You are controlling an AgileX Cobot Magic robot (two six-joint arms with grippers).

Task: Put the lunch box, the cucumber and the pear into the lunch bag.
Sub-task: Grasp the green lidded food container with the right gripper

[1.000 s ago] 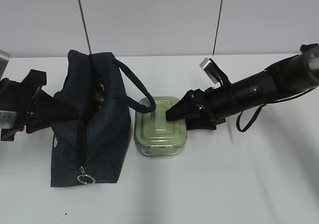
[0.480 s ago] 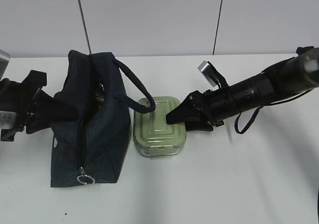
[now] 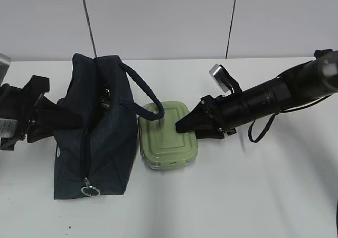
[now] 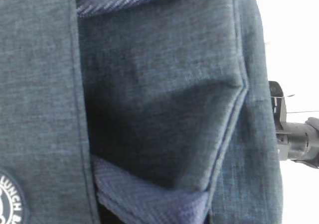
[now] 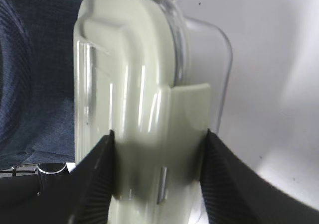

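The right gripper [image 5: 158, 176] is pinching the lunch box [image 3: 167, 136], which is sitting on the white table [image 3: 253, 190] just beside the lunch bag [image 3: 92, 143]. The left gripper [image 3: 53, 119], pressed together, is pinching the bag's side. Only the right wrist view is showing both pads [image 5: 97, 176] touching the lid's edges, against the white table [image 3: 169, 21].

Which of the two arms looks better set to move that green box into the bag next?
The right. Its pincer already squeezes the lunch box from both sides, right beside the lunch bag. The left pincer is busy at the bag's far side, pressed into the fabric, apparently holding it open.
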